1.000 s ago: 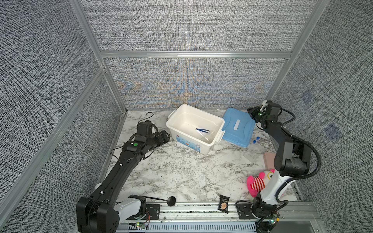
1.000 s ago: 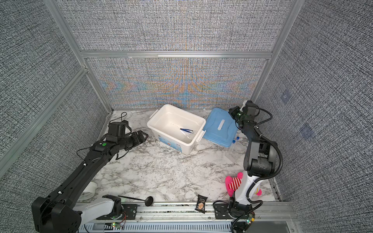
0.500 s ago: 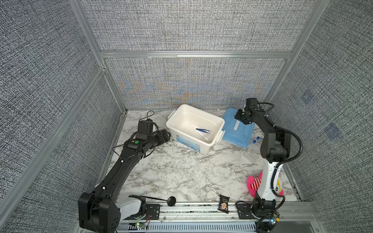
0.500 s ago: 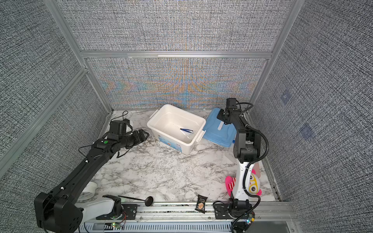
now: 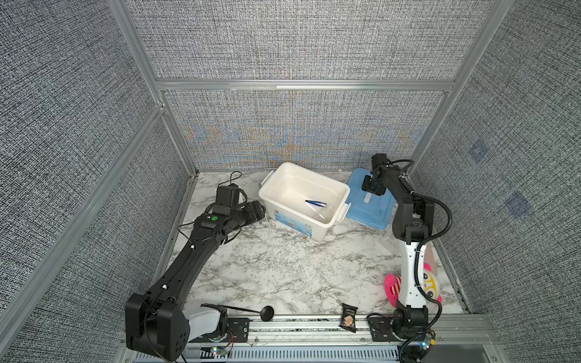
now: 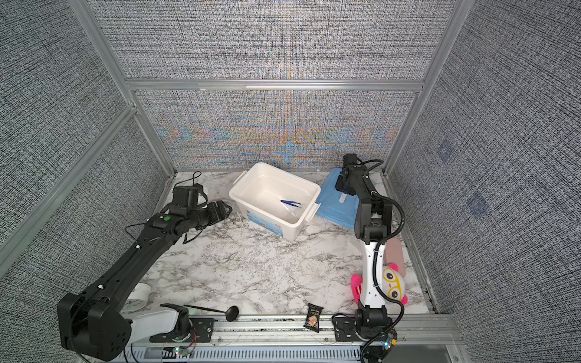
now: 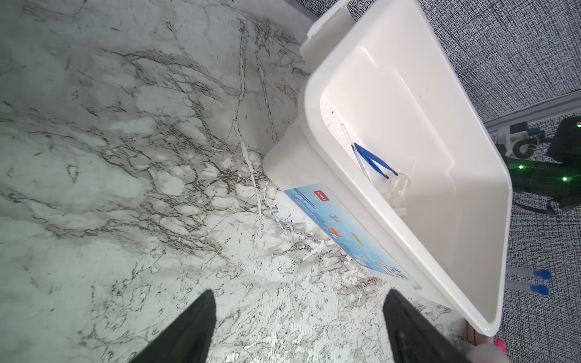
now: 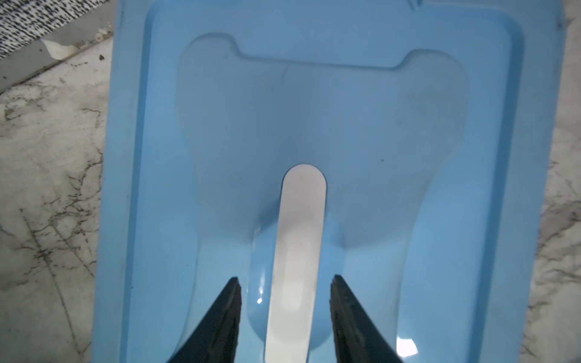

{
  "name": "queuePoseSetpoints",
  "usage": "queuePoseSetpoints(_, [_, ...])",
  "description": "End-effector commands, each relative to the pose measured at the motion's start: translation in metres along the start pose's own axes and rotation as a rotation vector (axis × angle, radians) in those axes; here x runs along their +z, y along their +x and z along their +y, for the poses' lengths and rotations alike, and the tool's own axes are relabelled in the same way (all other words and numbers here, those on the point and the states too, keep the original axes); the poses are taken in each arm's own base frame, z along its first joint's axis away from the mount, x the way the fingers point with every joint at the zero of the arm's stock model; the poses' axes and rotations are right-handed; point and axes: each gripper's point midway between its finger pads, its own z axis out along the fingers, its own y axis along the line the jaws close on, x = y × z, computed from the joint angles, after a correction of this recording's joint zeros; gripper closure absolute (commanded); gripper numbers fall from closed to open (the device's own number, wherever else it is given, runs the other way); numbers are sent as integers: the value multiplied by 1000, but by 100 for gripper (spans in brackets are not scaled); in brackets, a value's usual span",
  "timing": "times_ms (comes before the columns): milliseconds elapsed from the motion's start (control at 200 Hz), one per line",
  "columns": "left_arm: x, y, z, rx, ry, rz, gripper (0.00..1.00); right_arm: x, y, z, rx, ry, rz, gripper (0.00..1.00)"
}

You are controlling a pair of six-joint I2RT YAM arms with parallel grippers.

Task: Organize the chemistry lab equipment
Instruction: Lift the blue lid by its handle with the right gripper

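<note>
Black right gripper hangs over the blue lid, its arm folded steeply down, jaws parted astride the white handle, gaps showing either side; left gripper spread wide, empty, arm stretched high over bare marble beside the white bin; dark blue tweezers lie inside; blue-capped tubes lie beyond it.

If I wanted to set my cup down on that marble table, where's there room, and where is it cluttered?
Biggest bare patch: mid marble tabletop, bordered by the white bin, left arm, front rail and right arm. Crowded: back right, where the right claw hangs open over the blue lid; front right, with the plush toy and snack packet.
</note>
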Motion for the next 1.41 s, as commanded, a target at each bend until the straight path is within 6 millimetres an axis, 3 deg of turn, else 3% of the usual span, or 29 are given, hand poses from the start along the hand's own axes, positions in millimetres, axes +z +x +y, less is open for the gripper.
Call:
queuePoseSetpoints(0, [1,-3,0,18,-3,-7,15,6,18,-7,-9,39,95,54])
queuePoseSetpoints(335, [3,-3,1,17,-2,0,15,14,34,-18,24,102,175,57])
queuePoseSetpoints(665, [3,-1,3,4,-3,4,15,19,42,-22,23,116,223,75])
queuePoseSetpoints(885, [-2,0,4,4,-8,-7,15,8,32,-19,-11,111,175,81])
queuePoseSetpoints(1186, [-6,3,6,-9,-3,-28,15,-23,15,-22,-58,120,96,82])
queuePoseSetpoints(1401, [-7,3,5,-16,7,-28,15,-31,15,-25,-87,124,92,82])
